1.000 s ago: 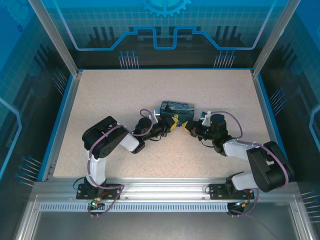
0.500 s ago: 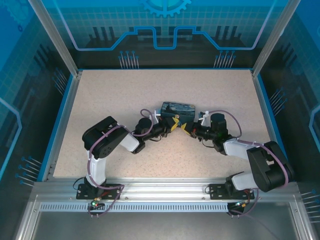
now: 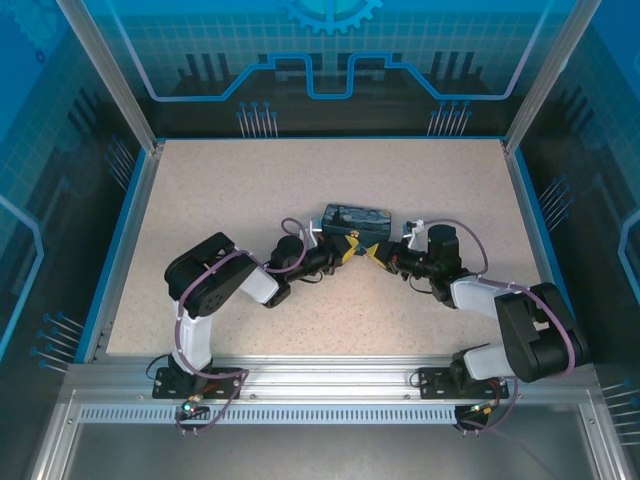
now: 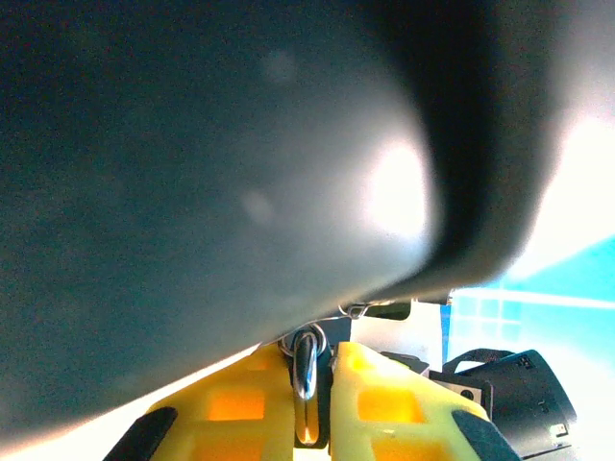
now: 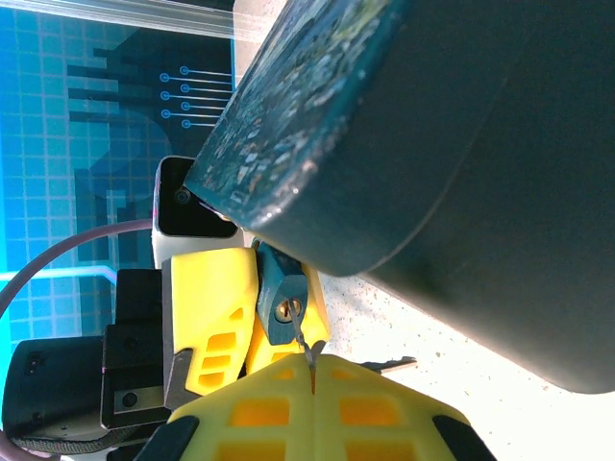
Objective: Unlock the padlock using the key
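1 padlock point(image 5: 282, 309) in L gripper point(image 3: 347, 250)

The top view is bright and even, lit from above; the table point(image 3: 250, 200) is sharp and the arms cast only short, soft shadows, while the blue far wall carries faint reflections. In the left wrist view the dark box point(image 4: 192, 192) sits so close to the lens that it is a grey blur with a white glare patch on its right, and the background beyond is blown out; the left gripper point(image 4: 313, 357) is soft, closed on what seems to be a shackle point(image 4: 305, 379). The right wrist view is crisper: the padlock point(image 5: 281, 307) and key point(image 5: 306, 348) tip are in focus, the right gripper point(image 5: 312, 384) slightly blurred, the table pale and overexposed
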`<act>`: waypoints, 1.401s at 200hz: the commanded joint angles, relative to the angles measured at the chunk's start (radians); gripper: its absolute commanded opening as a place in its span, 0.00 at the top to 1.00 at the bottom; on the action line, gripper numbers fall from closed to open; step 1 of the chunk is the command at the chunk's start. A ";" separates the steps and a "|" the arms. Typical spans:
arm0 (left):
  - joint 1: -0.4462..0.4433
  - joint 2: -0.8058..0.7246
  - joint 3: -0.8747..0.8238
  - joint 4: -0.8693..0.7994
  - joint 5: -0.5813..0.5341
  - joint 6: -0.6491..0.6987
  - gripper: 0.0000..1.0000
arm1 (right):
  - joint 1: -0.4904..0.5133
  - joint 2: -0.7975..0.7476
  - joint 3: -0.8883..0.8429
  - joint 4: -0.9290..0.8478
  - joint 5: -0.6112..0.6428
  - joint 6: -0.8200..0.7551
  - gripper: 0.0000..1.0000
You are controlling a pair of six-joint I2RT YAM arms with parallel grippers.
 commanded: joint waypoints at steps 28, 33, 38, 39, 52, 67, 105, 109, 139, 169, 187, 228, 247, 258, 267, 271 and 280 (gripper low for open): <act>-0.015 0.001 0.016 0.085 0.044 0.000 1.00 | -0.021 -0.023 -0.006 0.022 -0.034 -0.016 1.00; -0.015 0.001 0.016 0.085 0.045 0.000 1.00 | -0.021 -0.027 -0.011 0.017 -0.035 -0.019 1.00; -0.014 0.002 0.016 0.085 0.045 0.000 1.00 | -0.021 -0.036 -0.016 0.010 -0.034 -0.023 1.00; -0.015 0.001 0.016 0.085 0.045 -0.002 1.00 | -0.021 -0.037 -0.017 0.009 -0.034 -0.023 1.00; -0.014 0.001 0.019 0.085 0.048 -0.002 1.00 | -0.022 -0.048 -0.025 -0.008 -0.030 -0.033 1.00; -0.015 0.001 0.021 0.085 0.048 -0.003 1.00 | -0.022 -0.052 -0.029 -0.006 -0.028 -0.029 1.00; -0.015 0.003 0.024 0.085 0.050 -0.006 1.00 | -0.022 -0.037 -0.019 0.008 -0.026 -0.014 1.00; -0.016 0.003 0.025 0.085 0.050 -0.005 1.00 | -0.022 -0.035 -0.018 0.012 -0.025 -0.012 1.00; -0.015 0.004 0.028 0.085 0.050 -0.008 1.00 | -0.017 -0.017 -0.010 0.026 -0.027 -0.004 1.00; -0.016 0.007 0.034 0.085 0.051 -0.009 1.00 | -0.003 0.002 -0.002 0.046 -0.019 0.010 1.00; -0.015 0.009 0.033 0.085 0.053 -0.011 1.00 | 0.007 0.015 0.005 0.060 -0.015 0.017 1.00; -0.015 0.010 0.030 0.085 0.051 -0.008 1.00 | 0.014 0.024 0.021 0.068 -0.002 0.028 1.00; -0.016 0.010 0.029 0.085 0.053 -0.007 1.00 | 0.014 0.026 0.027 0.075 0.001 0.040 1.00; -0.016 0.011 0.028 0.085 0.054 -0.006 1.00 | 0.015 0.033 0.029 0.092 0.001 0.054 1.00; -0.015 0.010 0.028 0.085 0.055 -0.007 1.00 | 0.015 0.040 0.029 0.106 0.000 0.068 1.00; -0.015 0.010 0.028 0.085 0.055 -0.006 1.00 | 0.014 0.044 0.029 0.112 0.000 0.074 1.00; -0.016 0.010 0.029 0.085 0.055 -0.009 1.00 | 0.016 0.053 0.028 0.129 -0.002 0.086 1.00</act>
